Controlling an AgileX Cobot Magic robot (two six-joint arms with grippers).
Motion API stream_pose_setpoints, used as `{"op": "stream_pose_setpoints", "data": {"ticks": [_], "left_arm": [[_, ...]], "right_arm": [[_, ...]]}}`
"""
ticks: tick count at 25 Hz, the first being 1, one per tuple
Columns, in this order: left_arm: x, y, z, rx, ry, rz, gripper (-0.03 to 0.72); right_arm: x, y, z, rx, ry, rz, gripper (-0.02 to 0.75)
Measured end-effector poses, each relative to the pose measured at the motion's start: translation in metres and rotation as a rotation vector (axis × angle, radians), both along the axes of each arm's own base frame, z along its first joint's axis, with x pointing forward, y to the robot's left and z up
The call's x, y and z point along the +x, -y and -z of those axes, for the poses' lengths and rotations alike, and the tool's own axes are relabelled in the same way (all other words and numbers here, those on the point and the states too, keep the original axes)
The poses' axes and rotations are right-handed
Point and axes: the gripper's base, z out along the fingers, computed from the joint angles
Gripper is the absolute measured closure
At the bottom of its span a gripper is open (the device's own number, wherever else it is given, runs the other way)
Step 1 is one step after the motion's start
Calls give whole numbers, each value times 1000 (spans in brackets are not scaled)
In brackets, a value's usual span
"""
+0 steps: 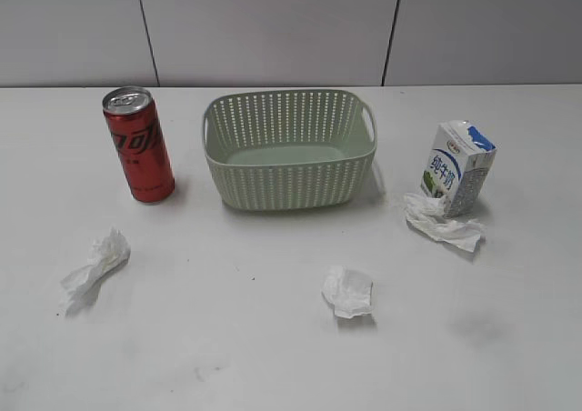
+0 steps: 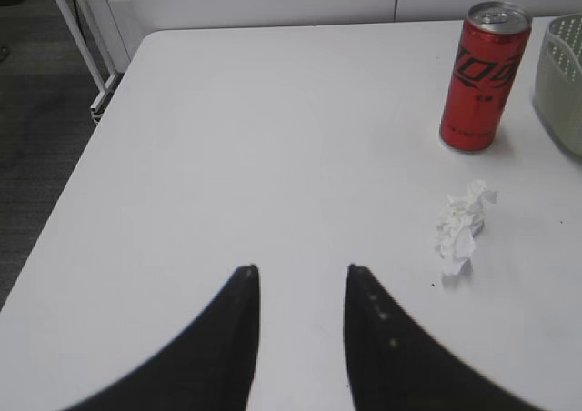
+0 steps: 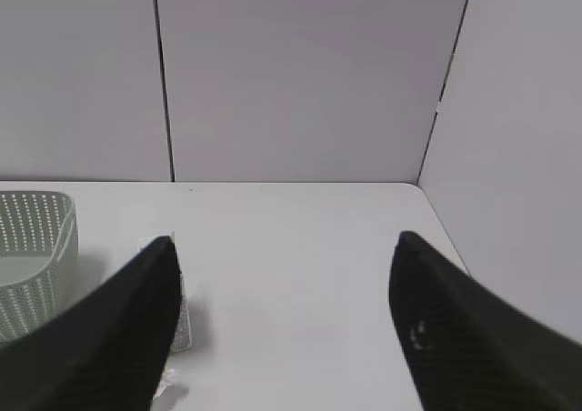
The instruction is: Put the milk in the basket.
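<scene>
Left gripper (image 2: pixel 300 279): seen only in the left wrist view; two dark fingers with a narrow gap between the tips, nothing between them, held above the table.
Right gripper (image 3: pixel 284 247): seen only in the right wrist view; fingers spread wide apart, nothing held.
Arms: neither appears in the exterior view.
</scene>
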Motion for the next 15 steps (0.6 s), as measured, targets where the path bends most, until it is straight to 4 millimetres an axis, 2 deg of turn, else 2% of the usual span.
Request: {"op": "stream_pose_setpoints", "data": {"ticks": [5, 9, 15], "left_arm": [[0, 0, 0, 0, 0, 0, 450], [0, 0, 0, 0, 0, 0, 450], [0, 0, 0, 0, 0, 0, 450]], "right_arm": [[70, -3, 28, -8, -238, -8, 169], [129, -6, 48, 11, -495, -5, 88], [203, -18, 42, 59, -694, -89, 77]]}}
